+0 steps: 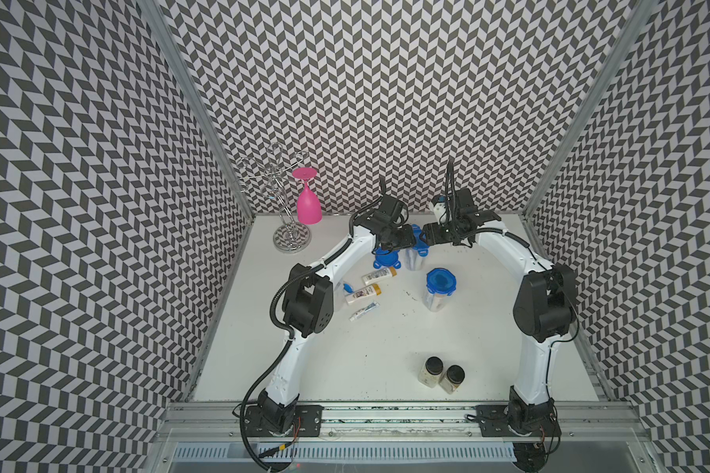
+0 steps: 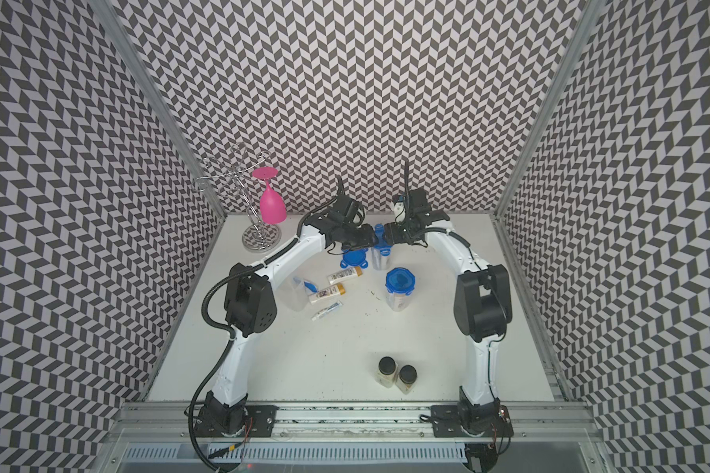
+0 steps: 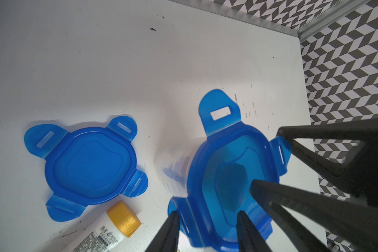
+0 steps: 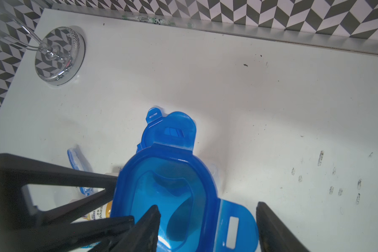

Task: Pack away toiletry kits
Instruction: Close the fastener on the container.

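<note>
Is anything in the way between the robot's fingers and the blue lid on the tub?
No, nothing visible. The left fingers and the right fingers are right over the lid on the tub.

REPAND on gold-capped white bottle (image 3: 100,240), small print illegible

Three tubs (image 2: 399,302) (image 2: 380,263) (image 2: 298,298), three lids (image 2: 354,259) (image 2: 400,281) (image 2: 380,241), two bottles (image 2: 343,277) (image 2: 324,295), two jars (image 2: 387,370) (image 2: 406,379), one toothpaste tube (image 2: 326,310), one toothbrush (image 2: 309,285), one glass (image 2: 272,204).

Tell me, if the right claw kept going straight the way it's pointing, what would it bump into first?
Most likely the blue lid on the clear tub: the right gripper stands open astride one lid tab. Beyond the lid, the left gripper faces it, though depth is unclear.
</note>
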`<state>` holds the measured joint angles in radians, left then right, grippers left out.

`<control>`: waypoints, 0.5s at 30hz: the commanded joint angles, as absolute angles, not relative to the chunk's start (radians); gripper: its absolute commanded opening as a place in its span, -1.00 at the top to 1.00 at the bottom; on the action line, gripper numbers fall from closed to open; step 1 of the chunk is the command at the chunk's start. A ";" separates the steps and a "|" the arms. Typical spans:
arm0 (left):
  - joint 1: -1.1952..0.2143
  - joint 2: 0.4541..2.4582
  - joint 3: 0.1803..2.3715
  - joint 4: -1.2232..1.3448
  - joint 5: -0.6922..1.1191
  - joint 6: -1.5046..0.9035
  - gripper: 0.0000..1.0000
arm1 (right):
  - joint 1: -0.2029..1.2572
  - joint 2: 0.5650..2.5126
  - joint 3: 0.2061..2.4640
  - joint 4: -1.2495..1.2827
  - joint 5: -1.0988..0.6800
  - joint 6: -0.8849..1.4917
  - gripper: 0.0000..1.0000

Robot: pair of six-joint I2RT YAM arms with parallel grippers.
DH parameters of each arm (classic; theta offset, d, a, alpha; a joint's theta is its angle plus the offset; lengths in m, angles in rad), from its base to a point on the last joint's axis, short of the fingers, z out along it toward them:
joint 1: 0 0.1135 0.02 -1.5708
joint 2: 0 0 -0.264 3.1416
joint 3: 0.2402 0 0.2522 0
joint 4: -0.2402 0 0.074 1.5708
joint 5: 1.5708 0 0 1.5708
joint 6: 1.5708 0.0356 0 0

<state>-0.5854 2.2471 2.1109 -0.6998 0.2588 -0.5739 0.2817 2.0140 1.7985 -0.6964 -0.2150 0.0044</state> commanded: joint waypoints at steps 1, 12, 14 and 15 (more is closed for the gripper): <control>-0.601 2.260 2.092 -0.686 0.284 -0.575 0.12 | 0.295 2.023 1.795 -0.800 -0.112 -0.023 -0.45; -0.602 2.264 2.094 -0.688 0.281 -0.571 0.12 | 0.309 2.010 1.801 -0.810 -0.058 -0.035 -0.10; -0.601 2.268 2.094 -0.688 0.284 -0.570 0.13 | 0.313 2.011 1.795 -0.810 -0.069 -0.033 -0.08; -0.602 2.269 2.095 -0.689 0.284 -0.569 0.12 | 0.313 2.012 1.793 -0.812 -0.069 -0.035 -0.08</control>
<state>-0.5865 2.2471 2.1071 -0.6888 0.2607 -0.5735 0.3000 2.0068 1.8187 -0.7322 -0.1089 -0.0116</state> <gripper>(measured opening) 0.439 0.540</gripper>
